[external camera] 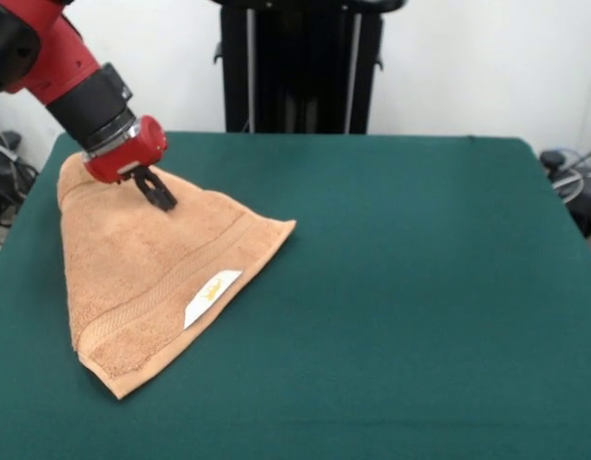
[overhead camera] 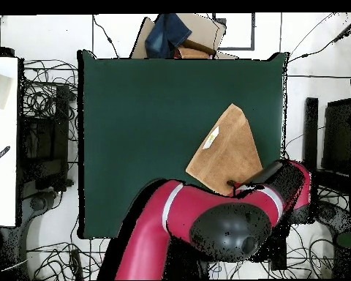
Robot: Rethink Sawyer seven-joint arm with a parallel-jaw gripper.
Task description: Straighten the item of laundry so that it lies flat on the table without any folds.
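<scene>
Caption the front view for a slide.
Sawyer's end effector meets a folded orange-tan towel, white label up, on the green table.

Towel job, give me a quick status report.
Gripper down on the towel, finger state unclear. Towel folded over in a triangle, label up, not flat. Nothing else on the table.

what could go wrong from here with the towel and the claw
1. The light orange-tan terry towel lies folded into a triangle; the black claw sits at one edge, so a pull might drag the whole bundle rather than open the fold.
2. The towel lies near an edge of the dark green felt table, with the claw on its edge-side part; a pull that way could slide it off.
</scene>
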